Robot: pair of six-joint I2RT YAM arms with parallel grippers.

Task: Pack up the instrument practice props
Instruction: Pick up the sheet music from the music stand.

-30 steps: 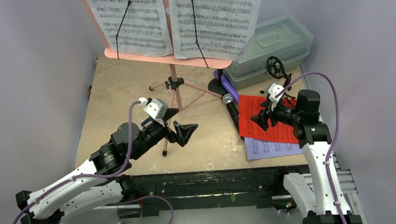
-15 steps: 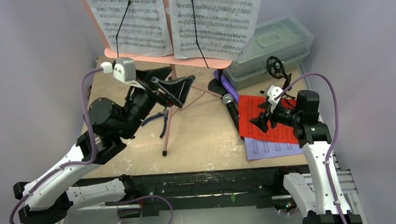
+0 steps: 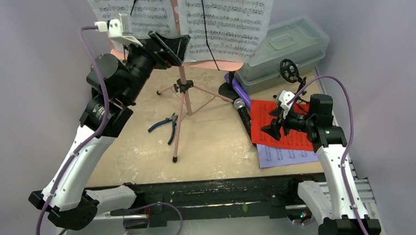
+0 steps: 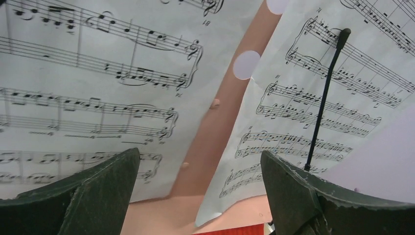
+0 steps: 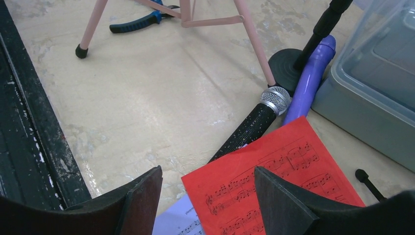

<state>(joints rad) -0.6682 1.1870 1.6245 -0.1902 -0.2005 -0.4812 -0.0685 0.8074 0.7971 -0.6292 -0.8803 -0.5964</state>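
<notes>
Left tool [image 3: 170, 44], jaws apart, faces white sheets [image 4: 73, 98] on the pink rack [image 4: 215, 122] at twelve o'clock, likely to pluck one. Right tool [image 5: 206, 172], also apart, hovers over the red sheet [image 5: 288, 196].

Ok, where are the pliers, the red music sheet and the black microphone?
pliers [image 5: 134, 23]: right wrist view, on a blue handle.
red music sheet [image 5: 288, 152]: right wrist view, upper part of the page.
black microphone [image 5: 279, 99]: right wrist view, its silver head.

The top view's upper edge is cutting off the white sheets [image 3: 227, 18], and the left pincer [image 3: 171, 48] is covering one's lower corner. The red sheet [image 3: 266, 119] and right arm [image 3: 327, 143] are hiding most of the lavender sheet [image 3: 276, 156].
</notes>
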